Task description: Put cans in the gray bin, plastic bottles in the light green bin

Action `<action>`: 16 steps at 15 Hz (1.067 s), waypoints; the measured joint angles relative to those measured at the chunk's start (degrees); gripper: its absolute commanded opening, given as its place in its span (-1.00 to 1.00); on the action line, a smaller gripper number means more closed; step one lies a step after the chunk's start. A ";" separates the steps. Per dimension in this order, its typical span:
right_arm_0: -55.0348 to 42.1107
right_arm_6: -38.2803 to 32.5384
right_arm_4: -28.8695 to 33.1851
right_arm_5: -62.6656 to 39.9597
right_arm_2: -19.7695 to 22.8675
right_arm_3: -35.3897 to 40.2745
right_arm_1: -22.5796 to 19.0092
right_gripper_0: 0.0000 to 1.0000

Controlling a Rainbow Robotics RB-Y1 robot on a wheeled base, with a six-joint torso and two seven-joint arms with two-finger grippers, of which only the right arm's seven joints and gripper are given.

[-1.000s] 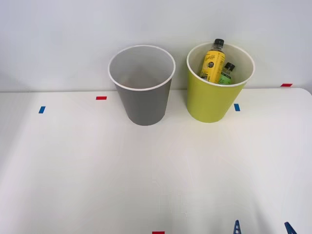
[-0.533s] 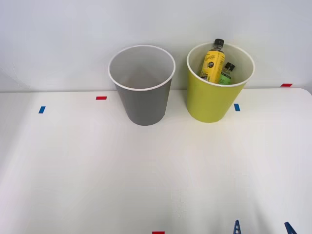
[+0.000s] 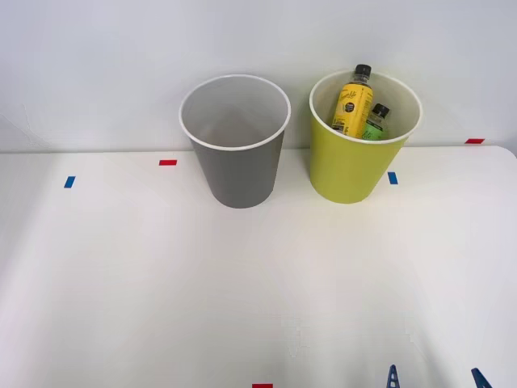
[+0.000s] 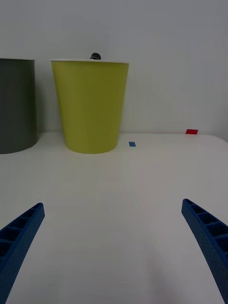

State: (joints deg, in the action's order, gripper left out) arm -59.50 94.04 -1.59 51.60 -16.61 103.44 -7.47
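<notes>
White table point(image 3: 161, 275) abuts a plain pale wall point(image 3: 97, 65) at the far side; light is even.

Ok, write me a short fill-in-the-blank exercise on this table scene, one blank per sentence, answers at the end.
1. Both plastic bottles stand inside the ____ bin.
2. The gray bin holds ____ bottles.
3. The right tool has its blue fingers ____, holding nothing.
4. The taller bottle wears a ____ label.

Answers: light green; no; open; yellow
</notes>
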 measured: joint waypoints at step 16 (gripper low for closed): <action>0.00 0.00 0.00 0.00 0.00 0.00 0.00 1.00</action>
State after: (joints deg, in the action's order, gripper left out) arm -59.50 94.04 -1.58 51.59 -16.61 103.45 -7.47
